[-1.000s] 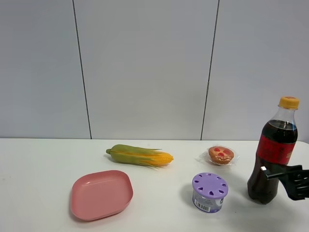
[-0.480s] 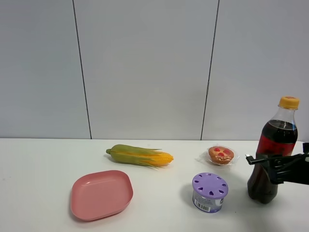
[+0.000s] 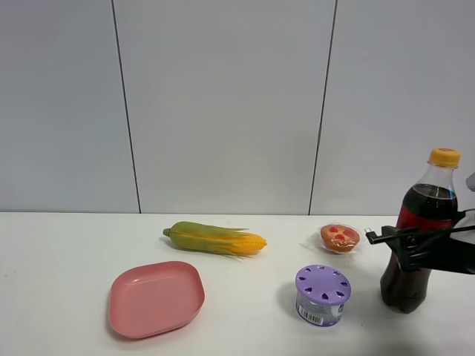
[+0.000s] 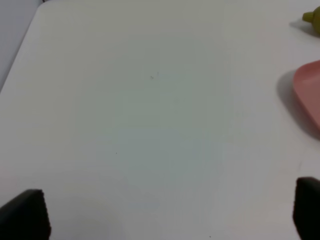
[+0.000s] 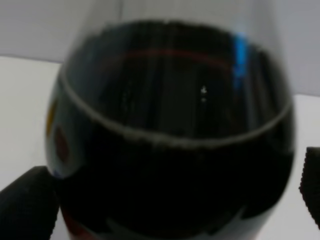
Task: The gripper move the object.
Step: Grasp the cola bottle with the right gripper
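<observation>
At the far right of the bench [image 3: 59, 252], the right hand [image 3: 393, 245] reaches in level from the side, at label height on the bottle [image 3: 427, 202].
- Right hand pose: fingers horizontal and spread wide, one on each side of the bottle. The tip of one finger pokes out past the bottle.
- Right wrist view: dark cola fills the space between the fingers. One pad [image 5: 25, 207] sits right against the bottle wall. The other pad shows a thin strip of bench between itself and the bottle, so this is a straddle rather than a pinch.
- Bottle: upright, base on the bench, orange cap well above the hand.
- Canister [image 3: 322, 295], purple lid: just beyond the protruding fingertip and lower, near the bottle but apart from it.
- Pastry [image 3: 341, 237], in clear wrap: just past the same fingertip, farther back on the bench.
- Corn [image 3: 215, 239] and pink plate [image 3: 156, 297]: well apart from the right hand, beyond the canister.
- Left hand [image 4: 165, 212]: out of the high view. Its wrist view shows both fingertips set wide apart over bare bench and holding nothing. The plate edge and the corn tip lie off to one side of it.
</observation>
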Available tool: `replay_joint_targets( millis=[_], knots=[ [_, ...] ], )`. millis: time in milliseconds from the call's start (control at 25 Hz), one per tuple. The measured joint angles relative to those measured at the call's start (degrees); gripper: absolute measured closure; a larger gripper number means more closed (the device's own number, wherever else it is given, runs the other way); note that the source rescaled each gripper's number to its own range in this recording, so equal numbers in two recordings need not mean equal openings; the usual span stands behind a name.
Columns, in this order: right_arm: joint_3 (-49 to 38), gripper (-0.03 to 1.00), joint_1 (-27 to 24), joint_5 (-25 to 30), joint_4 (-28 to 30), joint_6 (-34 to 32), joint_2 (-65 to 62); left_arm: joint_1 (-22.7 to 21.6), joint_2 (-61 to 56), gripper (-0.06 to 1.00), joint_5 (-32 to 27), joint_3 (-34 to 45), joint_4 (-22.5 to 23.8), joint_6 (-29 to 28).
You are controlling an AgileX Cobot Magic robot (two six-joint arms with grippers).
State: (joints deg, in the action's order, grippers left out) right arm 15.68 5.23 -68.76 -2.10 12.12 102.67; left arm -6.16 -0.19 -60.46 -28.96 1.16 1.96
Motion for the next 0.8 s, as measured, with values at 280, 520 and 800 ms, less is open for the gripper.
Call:
replay_joint_targets(
  millis=[280, 520, 800],
  knots=[
    [3.3, 0.01, 0.0, 0.1, 2.1, 0.0, 3.9, 0.0, 0.0, -0.06, 0.0, 0.0, 0.0, 0.0],
    [3.9, 0.04, 0.0, 0.1, 2.6, -0.5, 4.1, 0.0, 0.0, -0.06, 0.0, 0.0, 0.0, 0.0],
    [3.9, 0.9, 0.0, -0.1, 4.7, -8.5, 4.1, 0.0, 0.0, -0.06, 0.0, 0.0, 0.0, 0.0]
  ],
)
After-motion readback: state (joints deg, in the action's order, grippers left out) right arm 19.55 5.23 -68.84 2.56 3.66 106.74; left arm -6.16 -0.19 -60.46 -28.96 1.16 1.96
